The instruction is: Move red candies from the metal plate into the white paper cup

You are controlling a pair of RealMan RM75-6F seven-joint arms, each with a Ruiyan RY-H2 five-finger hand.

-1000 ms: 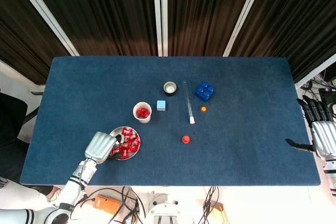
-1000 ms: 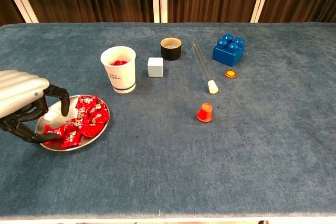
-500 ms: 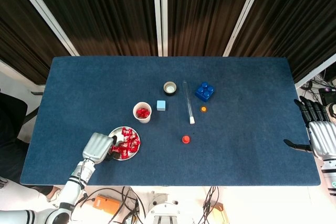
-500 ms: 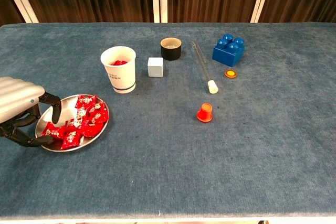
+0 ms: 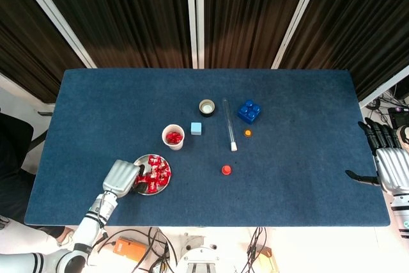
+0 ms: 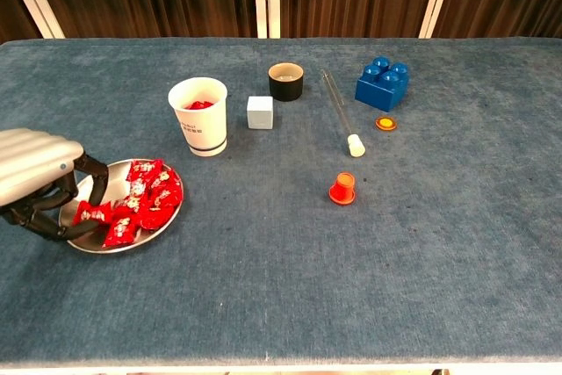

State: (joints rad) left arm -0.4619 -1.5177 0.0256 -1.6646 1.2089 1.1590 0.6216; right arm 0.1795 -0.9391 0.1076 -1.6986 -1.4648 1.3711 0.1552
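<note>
The metal plate [image 5: 153,192] [image 6: 132,246] lies near the table's front left, piled with red candies [image 5: 155,174] [image 6: 145,195]. Just behind it stands the white paper cup [image 5: 173,137] [image 6: 198,116], upright, with red candies inside. My left hand [image 5: 121,177] [image 6: 35,164] hangs over the plate's left rim, fingers curled down around a candy at that edge. Whether it pinches the candy is unclear. My right hand [image 5: 391,165] is off the table's right edge, fingers spread and holding nothing.
Right of the cup are a pale cube [image 6: 260,112] and a small black cup [image 6: 285,82]. A clear tube [image 6: 338,111], a blue brick [image 6: 382,83], an orange disc [image 6: 385,123] and an orange cap [image 6: 342,189] lie right of centre.
My left hand drew back toward the plate's left edge, then edged in again with its fingers closing around a candy. The right hand shifted only slightly.
</note>
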